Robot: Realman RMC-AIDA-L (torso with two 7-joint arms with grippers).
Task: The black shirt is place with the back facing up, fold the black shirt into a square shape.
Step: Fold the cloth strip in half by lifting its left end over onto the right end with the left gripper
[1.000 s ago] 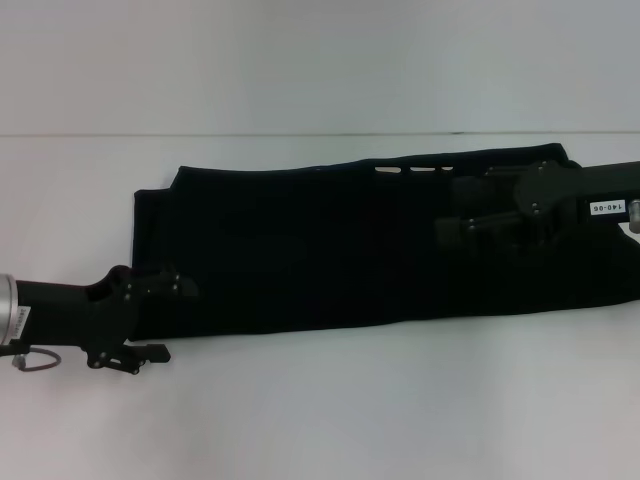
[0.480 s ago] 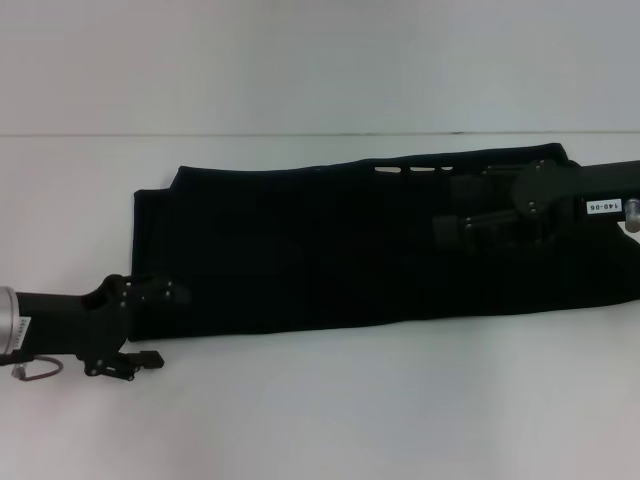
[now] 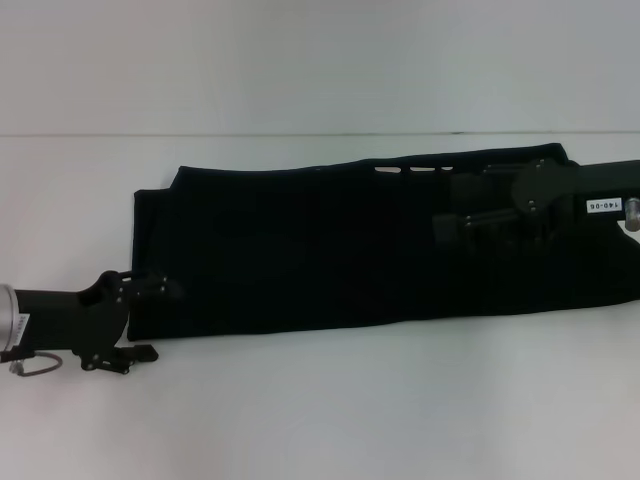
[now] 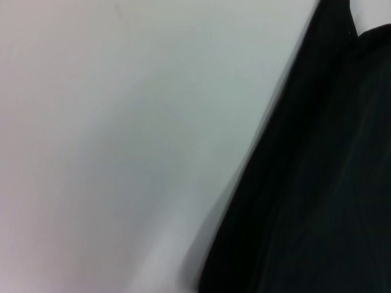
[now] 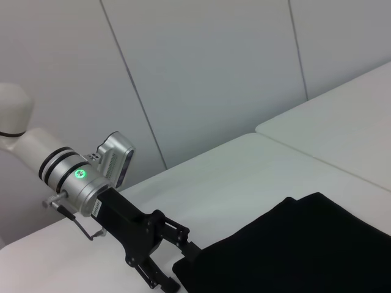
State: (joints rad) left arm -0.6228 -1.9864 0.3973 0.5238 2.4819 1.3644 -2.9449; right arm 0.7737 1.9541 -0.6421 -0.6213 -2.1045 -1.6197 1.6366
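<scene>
Sliding back off the near-left corner of the black shirt [image 3: 370, 245], the left gripper [image 3: 150, 320] now sits lower and further out than a second ago, when its upper finger lay over the hem; its jaws are spread, one finger at the cloth edge and the other over bare surface [image 3: 330, 410], and they hold nothing. The right gripper [image 3: 470, 222] has barely shifted: it rests over the shirt toward the far right end, black against black, and I cannot tell how its jaws stand.

The shirt lies as a long narrow band across the surface, already folded lengthwise, with a sliver of white print showing along its far edge. Judging by that, the side folds are done and the band has yet to be doubled end over end into a square; the left gripper's retreat looks like a re-approach for a cleaner bite on the corner, not a finished grasp.

Seen from the right wrist, the left gripper [image 5: 162, 247] hangs just beside the shirt [image 5: 305, 244] corner, with the hem directly ahead of its jaws. Open surface lies behind and to the near side of those jaws, giving free room to dip and slide under. The left wrist view shows the hem [image 4: 317, 183] running diagonally against bare surface [image 4: 122, 134], unobstructed.
</scene>
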